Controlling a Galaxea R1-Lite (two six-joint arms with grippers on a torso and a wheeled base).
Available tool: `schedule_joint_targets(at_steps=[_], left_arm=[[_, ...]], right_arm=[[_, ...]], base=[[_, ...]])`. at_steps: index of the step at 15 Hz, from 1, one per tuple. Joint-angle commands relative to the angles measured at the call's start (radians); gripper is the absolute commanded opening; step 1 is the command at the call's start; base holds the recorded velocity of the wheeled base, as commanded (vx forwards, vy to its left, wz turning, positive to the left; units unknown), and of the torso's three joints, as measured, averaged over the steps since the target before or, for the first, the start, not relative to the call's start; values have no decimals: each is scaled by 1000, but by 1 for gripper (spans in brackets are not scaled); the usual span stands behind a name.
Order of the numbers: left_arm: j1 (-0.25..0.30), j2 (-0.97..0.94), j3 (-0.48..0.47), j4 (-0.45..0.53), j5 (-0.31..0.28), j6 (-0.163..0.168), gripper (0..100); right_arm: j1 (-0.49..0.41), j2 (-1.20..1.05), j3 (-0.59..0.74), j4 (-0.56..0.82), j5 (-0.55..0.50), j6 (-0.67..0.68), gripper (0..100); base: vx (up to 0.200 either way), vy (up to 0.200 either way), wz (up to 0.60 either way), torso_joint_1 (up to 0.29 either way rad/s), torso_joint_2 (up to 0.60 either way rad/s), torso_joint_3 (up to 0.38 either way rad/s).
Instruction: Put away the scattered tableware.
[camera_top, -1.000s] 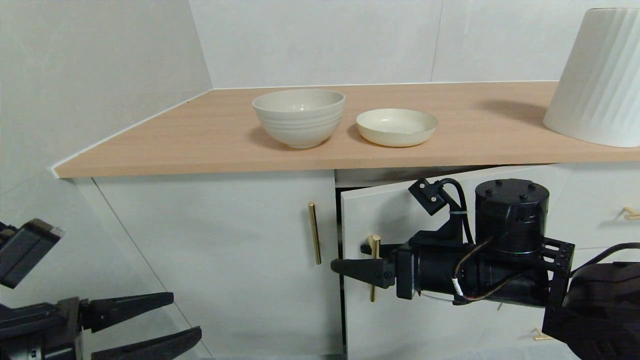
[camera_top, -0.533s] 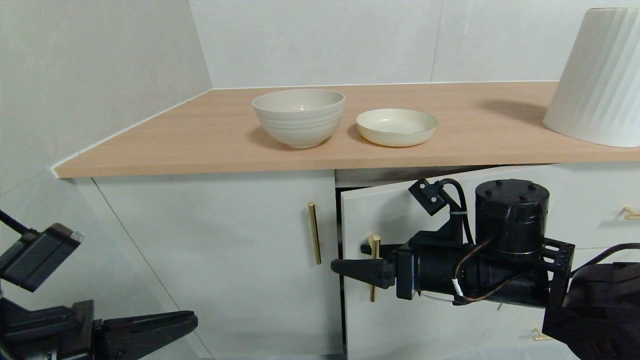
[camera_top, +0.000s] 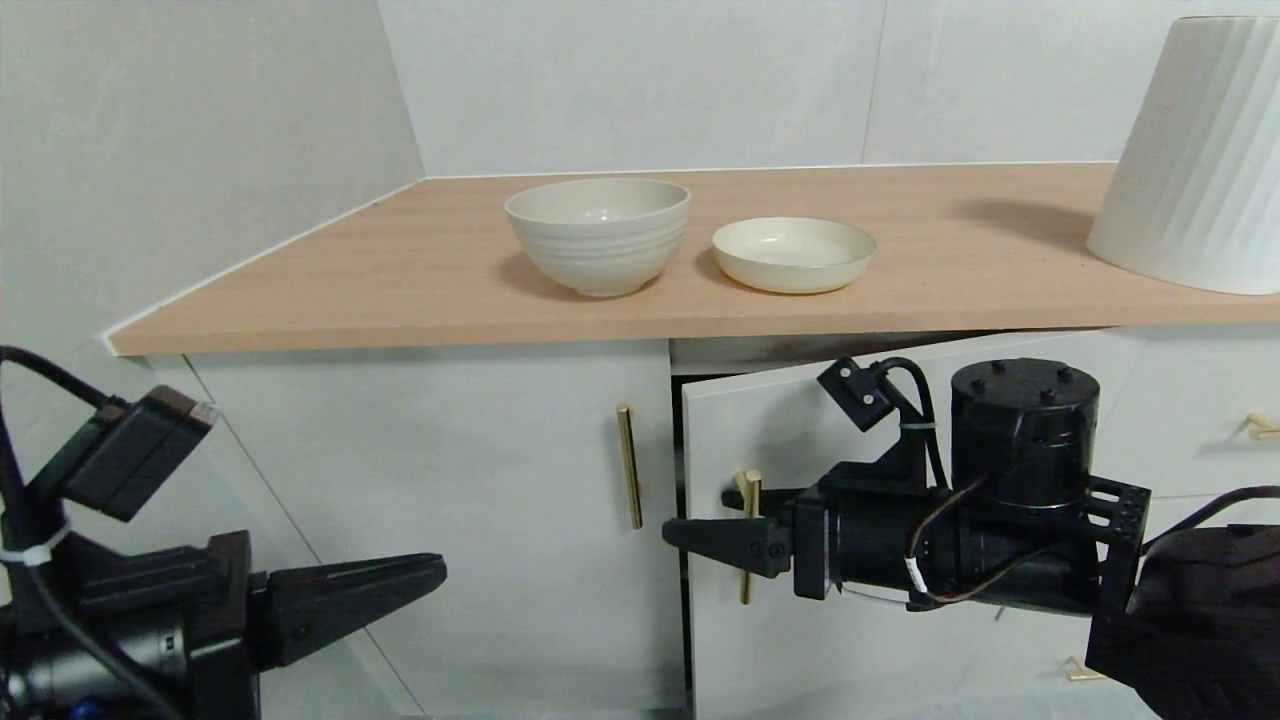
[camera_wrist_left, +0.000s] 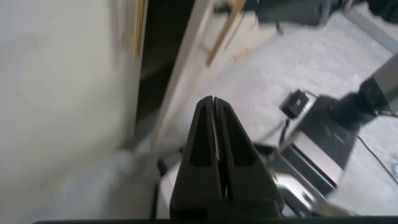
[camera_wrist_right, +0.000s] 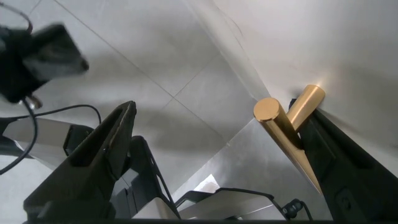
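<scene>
**Two pieces of tableware on the counter, my right gripper at a door handle**

A pale bowl and a shallow dish stand upright on the wooden counter. They are near each other but not touching, the bowl at 9 o'clock from the dish. A white ribbed shade stands well apart at 3 o'clock from the dish.

Under the counter, the left door sits flush. The right door is ajar, with a dark gap between the two.

My right gripper is at 6 o'clock from the dish, in front of the right door. It is spread wide, with the brass right handle between its fingers. In the right wrist view the handle touches one finger. The other finger is well apart from it.

My left gripper is low, at 7 o'clock from the bowl, in front of the left door. Its tip points toward 3 o'clock. Its fingers are pressed together, holding nothing. The left handle is at 2 o'clock from it, apart.
</scene>
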Motion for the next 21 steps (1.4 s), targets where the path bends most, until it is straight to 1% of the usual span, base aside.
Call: schedule_joint_targets(at_steps=[1, 2, 3, 4, 5, 6, 7, 8, 9, 11, 12, 13, 14, 15, 16, 17, 18, 19, 21], left_arm=[[-21, 109, -49, -51, 0, -17, 0], [-22, 190, -119, -73, -2, -67, 0], [-24, 247, -161, -73, -6, -96, 0], [-27, 302, -173, -80, -6, -99, 0], [-27, 356, -165, -107, -8, -100, 0], [-32, 394, -151, -131, -5, -93, 0], [-36, 447, -118, -214, -5, -83, 0], [-45, 503, -93, -318, -3, -88, 0], [-70, 548, -76, -403, -2, -90, 0], [-108, 643, -50, -528, 4, -88, 0], [-119, 675, -41, -574, 15, -90, 0], [-139, 740, -33, -662, 64, -91, 0], [-150, 779, -32, -714, 103, -91, 0], [-164, 822, -33, -774, 126, -97, 0], [-170, 838, -33, -801, 130, -103, 0], [-184, 879, -29, -907, 146, -142, 0], [-197, 902, -20, -990, 152, -185, 0], [-220, 925, -12, -1064, 153, -220, 0], [-239, 937, -12, -1073, 155, -220, 0]], right_arm=[[0, -4, 3, 0, 0, 0, 100], [0, -4, 4, -2, 0, 0, 100], [0, -4, 4, -2, 0, 0, 100], [0, -4, 4, -2, 0, 0, 100], [0, -4, 3, -2, 0, 0, 100], [0, -4, 6, 0, 0, 1, 100], [-1, -3, 3, 0, 0, 1, 100], [-1, 2, 3, 0, 0, 1, 100], [-1, 2, 4, 0, 0, 1, 100], [0, -1, 6, 0, 0, 1, 100], [0, -3, 7, 0, 0, 1, 100], [0, -3, 9, 0, 2, 1, 100], [0, -3, 9, 0, 3, 1, 100], [0, -4, 12, 0, 13, 1, 100], [0, -4, 12, 0, 14, 1, 100], [0, -6, 13, 0, 19, 1, 100], [0, -6, 13, 0, 19, 1, 100], [0, -6, 13, 0, 19, 1, 100], [0, -6, 15, 0, 20, 1, 100]], base=[[0, 0, 0, 0, 0, 0], [0, 0, 0, 0, 0, 0], [0, 0, 0, 0, 0, 0], [0, 0, 0, 0, 0, 0], [0, 0, 0, 0, 0, 0], [0, 0, 0, 0, 0, 0], [0, 0, 0, 0, 0, 0], [0, 0, 0, 0, 0, 0], [0, 0, 0, 0, 0, 0], [0, 0, 0, 0, 0, 0], [0, 0, 0, 0, 0, 0], [0, 0, 0, 0, 0, 0], [0, 0, 0, 0, 0, 0], [0, 0, 0, 0, 0, 0], [0, 0, 0, 0, 0, 0], [0, 0, 0, 0, 0, 0], [0, 0, 0, 0, 0, 0], [0, 0, 0, 0, 0, 0], [0, 0, 0, 0, 0, 0]])
